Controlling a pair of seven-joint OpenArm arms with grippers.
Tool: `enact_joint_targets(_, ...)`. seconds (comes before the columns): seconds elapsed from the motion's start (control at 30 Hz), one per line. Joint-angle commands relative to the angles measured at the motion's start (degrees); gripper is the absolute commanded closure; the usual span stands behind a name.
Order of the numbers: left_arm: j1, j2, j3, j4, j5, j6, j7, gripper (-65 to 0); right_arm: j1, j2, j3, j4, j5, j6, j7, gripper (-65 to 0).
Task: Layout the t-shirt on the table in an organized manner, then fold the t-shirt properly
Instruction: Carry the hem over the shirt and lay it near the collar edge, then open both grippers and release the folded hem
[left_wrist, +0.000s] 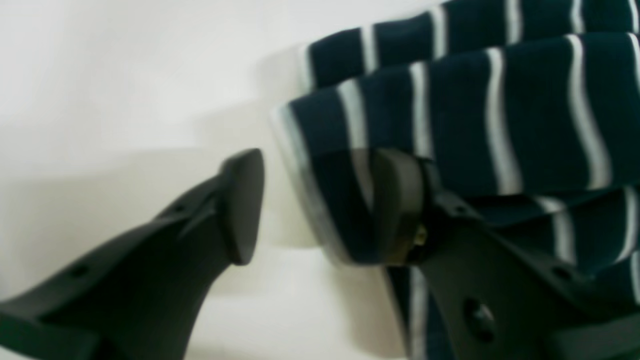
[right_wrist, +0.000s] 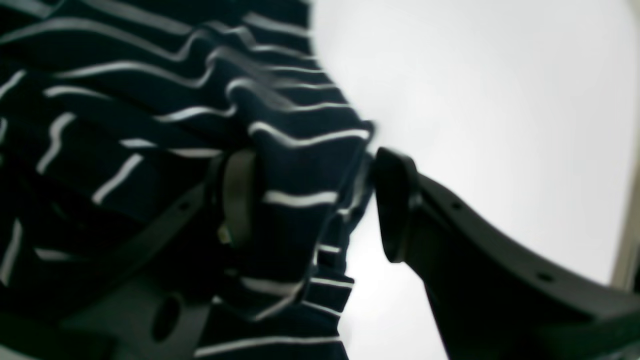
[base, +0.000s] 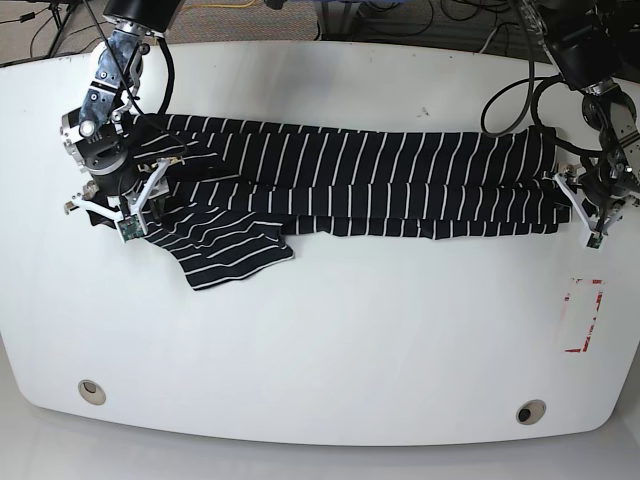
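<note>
The black t-shirt (base: 350, 180) with thin white stripes lies stretched in a long band across the far half of the white table (base: 320, 380), one sleeve (base: 225, 250) spread out at its lower left. My left gripper (base: 580, 205) stands at the band's right end. In the left wrist view the left gripper (left_wrist: 320, 205) is open, and the t-shirt's edge (left_wrist: 500, 115) hangs against one finger (left_wrist: 395, 200). My right gripper (base: 112, 200) is at the band's left end. Seen from the right wrist, the right gripper (right_wrist: 317, 200) is open with loose t-shirt fabric (right_wrist: 295, 165) between its spread fingers.
A red-and-white sticker (base: 583, 315) lies near the table's right edge. Two round grey grommet holes (base: 91, 391) (base: 530, 411) sit near the front edge. Cables run behind the table's far edge.
</note>
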Motion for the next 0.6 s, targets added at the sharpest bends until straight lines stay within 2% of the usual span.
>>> enact_joint_targets(0.0,-1.0,-1.1,-0.4,5.4,-0.6,0.1,0.3,-33.3,0.6,-1.4,2.0,6.7,0.3,-0.4,1.3,-32.3)
enact_joint_targets(0.07,-1.2,-1.1,-0.5,10.1,-0.7,0.1,4.0,-33.5,0.7,-2.7,2.0,8.1,0.2,-0.4,0.7,-32.3)
enact_joint_targets(0.2,-1.5,-0.7,-2.0,19.4,-1.4,0.1,10.0,-33.6,2.0,-2.9,2.0,8.0,0.2,-0.4,0.0,-32.2)
enact_joint_targets(0.47,-4.1,-0.1,-1.9,23.9,-7.4,0.1,14.3,-33.6,3.4,-4.7,2.0,8.0,-0.2,-0.4,-3.9,-32.0)
enact_joint_targets(0.57,-5.3,0.5,-0.6,23.7,-7.5,0.1,14.3,-33.3,2.9,-3.5,2.3,8.0,-0.3,-0.4,-4.8,-32.0)
